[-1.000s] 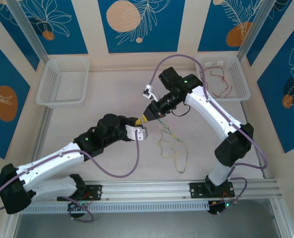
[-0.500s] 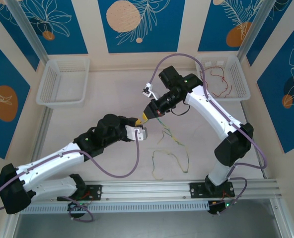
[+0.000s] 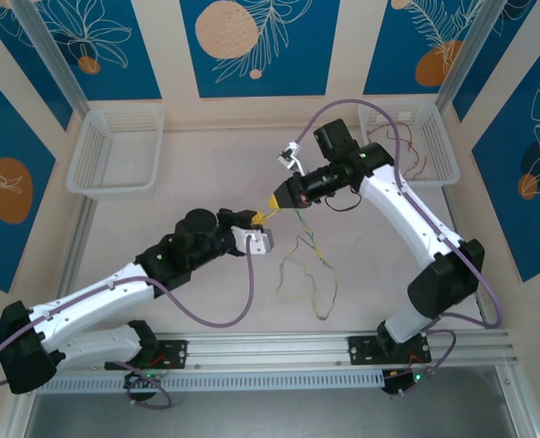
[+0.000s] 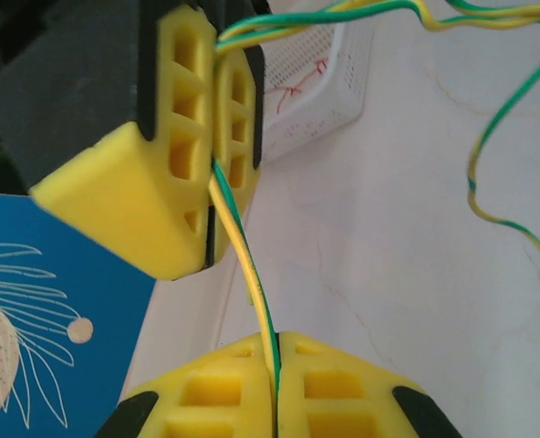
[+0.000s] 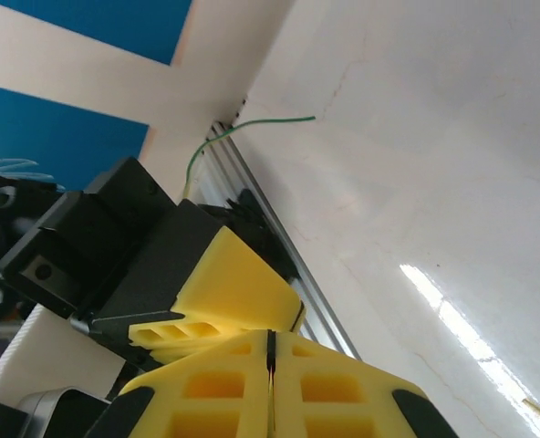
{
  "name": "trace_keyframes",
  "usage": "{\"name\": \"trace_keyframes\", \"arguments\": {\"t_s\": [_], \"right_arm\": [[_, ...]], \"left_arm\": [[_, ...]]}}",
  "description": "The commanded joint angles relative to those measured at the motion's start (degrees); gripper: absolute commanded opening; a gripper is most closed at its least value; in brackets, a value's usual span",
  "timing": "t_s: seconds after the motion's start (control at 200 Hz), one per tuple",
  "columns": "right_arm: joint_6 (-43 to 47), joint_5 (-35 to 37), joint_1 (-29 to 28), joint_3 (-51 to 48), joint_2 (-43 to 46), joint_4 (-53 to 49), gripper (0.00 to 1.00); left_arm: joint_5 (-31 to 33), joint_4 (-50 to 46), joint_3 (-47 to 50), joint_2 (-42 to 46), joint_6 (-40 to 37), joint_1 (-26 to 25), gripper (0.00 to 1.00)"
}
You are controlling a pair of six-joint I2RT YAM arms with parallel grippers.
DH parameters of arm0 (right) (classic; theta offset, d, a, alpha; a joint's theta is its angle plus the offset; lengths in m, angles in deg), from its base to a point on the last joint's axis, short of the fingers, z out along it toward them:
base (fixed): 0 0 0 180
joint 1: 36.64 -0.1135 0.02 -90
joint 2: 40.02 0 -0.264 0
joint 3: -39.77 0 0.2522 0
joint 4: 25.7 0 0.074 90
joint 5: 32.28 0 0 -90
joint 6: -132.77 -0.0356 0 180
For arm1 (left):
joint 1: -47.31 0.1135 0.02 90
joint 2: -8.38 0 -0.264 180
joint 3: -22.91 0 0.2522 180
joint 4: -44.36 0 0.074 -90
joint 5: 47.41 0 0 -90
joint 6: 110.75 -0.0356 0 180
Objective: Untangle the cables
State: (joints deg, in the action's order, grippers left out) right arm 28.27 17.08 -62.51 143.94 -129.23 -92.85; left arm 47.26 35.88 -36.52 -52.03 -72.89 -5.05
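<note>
mid-untangle: left gripper [image 3: 257,218] and right gripper [image 3: 277,200] both pinch the green-yellow wires [image 4: 244,274], tips close together — next move probably needs a gentle pull apart.

The cables [image 4: 245,260] are green and yellow; a red cable [image 4: 293,88] lies in a white basket [image 4: 338,73]. The left gripper [image 4: 275,388] and right gripper [image 4: 212,128] are yellow on black, the bench [image 4: 389,274] cream with faint veins. Wall panels [image 3: 297,55] are blue with white leaf outlines and orange discs.

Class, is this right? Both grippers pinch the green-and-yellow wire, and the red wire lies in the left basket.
No: the red wire lies in the right basket, as the top view shows. The left gripper and right gripper pinch the green-and-yellow wire.
</note>
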Motion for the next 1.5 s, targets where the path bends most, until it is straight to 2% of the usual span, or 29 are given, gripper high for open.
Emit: {"name": "trace_keyframes", "arguments": {"t_s": [0.0,0.09,0.21,0.38,0.55,0.735,0.85,0.895,0.955,1.025,1.08,1.18,1.305,1.375,1.495], "right_arm": [[-8.81,0.78,6.87,-4.86,5.41,13.94,0.0],[-13.67,1.34,8.9,-10.25,9.12,21.62,0.0],[-16.61,4.26,11.42,-14.41,13.2,26.31,0.0],[-16.4,4.26,13.22,-16.58,16.05,27.89,0.0],[-16.08,5.27,14.37,-18.81,17.94,29.08,0.0],[-14.3,12.97,16.29,-19.88,21.59,27.1,0.0],[-15.27,16.26,19.12,-21.09,23.8,26.59,0.0],[-16.47,16.59,21.14,-21.86,24.48,26.62,0.0],[-17.85,16.89,24.11,-22.67,25.33,26.44,0.0],[-19.15,17.01,27.79,-23.68,26.06,26.25,0.0],[-20.64,16.59,30.81,-24.76,26.74,26.83,0.0],[-22.16,14.78,34.9,-26.28,27.59,27.98,0.0],[-20.73,11.45,32.23,-25.29,26.24,28.4,0.0],[-17.95,10.54,27.47,-24.42,26.15,29.45,0.0],[-14.67,13.77,18.83,-21.67,25.63,29.36,0.0]], "left_arm": [[-0.18,-6.52,2.06,1.78,1.5,-0.24,0.0],[-0.27,-5.51,2.71,1.91,2.36,-0.28,0.0],[-0.06,-3.9,3.95,2.52,2.71,-0.29,0.0],[2.05,-2.72,4.19,2.26,3.56,-0.16,0.0],[3.99,-1.54,2.94,1.65,9.2,1.63,0.0],[5.09,-8.72,-2.5,-0.54,24.76,10.8,0.0],[2.21,-11.01,-3.53,-1.14,34.27,18.69,0.0],[1.24,-11.87,-3.79,-1.68,36.37,21.37,0.0],[4.02,-13.12,-4.56,-3.01,39.43,23.97,0.0],[3.78,-15.07,-5.54,-3.83,41.78,27.03,0.0],[4.75,-15.41,-5.57,-3.85,43.88,28.61,0.0],[2.87,-15.83,-5.4,-3.38,44.83,30.29,0.0],[-4.42,-14.71,-5.26,-2.29,45.06,30.28,0.0],[-8.46,-15.38,-6.15,-2.6,44.86,30.21,0.0],[-15.0,-16.14,-6.93,-2.46,43.99,29.62,0.0]]}}
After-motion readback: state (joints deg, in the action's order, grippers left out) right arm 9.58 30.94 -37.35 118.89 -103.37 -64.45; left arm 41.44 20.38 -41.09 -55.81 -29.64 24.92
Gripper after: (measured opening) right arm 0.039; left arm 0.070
